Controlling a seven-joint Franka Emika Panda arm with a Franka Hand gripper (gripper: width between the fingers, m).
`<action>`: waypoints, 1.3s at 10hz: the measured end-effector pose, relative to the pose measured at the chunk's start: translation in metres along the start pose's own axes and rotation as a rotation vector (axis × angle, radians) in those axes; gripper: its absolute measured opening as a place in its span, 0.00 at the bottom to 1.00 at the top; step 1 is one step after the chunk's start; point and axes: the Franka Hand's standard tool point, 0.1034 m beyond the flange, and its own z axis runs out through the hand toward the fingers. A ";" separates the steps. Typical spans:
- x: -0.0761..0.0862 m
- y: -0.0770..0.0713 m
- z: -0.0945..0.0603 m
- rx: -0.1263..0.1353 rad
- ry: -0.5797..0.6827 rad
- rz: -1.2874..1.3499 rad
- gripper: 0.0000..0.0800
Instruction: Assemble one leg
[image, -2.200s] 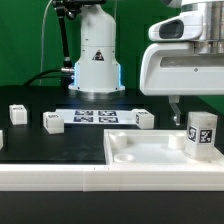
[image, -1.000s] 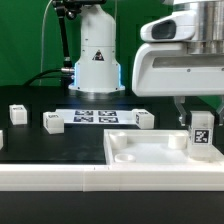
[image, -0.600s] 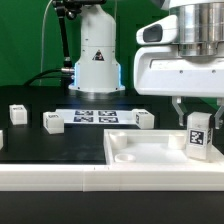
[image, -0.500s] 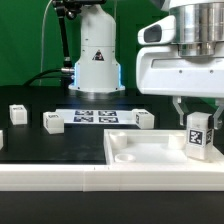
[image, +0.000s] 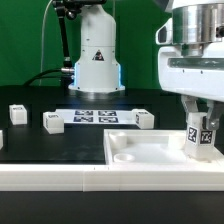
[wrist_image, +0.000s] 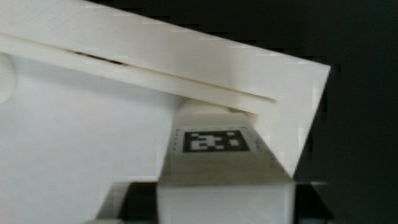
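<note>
The leg (image: 201, 137) between my fingers (image: 188, 106) sits over a corner of the panel (image: 140, 152), at the front edge of the surface (image: 30, 135), on the exterior view's right. The marker board (image: 97, 116) lies behind.

Ext cam low, faces robot base (image: 96, 58); wrist cam close; both see leg (image: 201, 137)

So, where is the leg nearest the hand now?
The leg is at the exterior view's right, gripped by the hand, at the right corner of the white panel.
</note>
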 end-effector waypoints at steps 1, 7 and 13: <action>-0.002 0.000 0.000 -0.001 0.000 -0.003 0.37; -0.003 -0.003 -0.004 -0.033 -0.003 -0.463 0.81; 0.006 -0.004 -0.001 -0.075 0.042 -1.135 0.81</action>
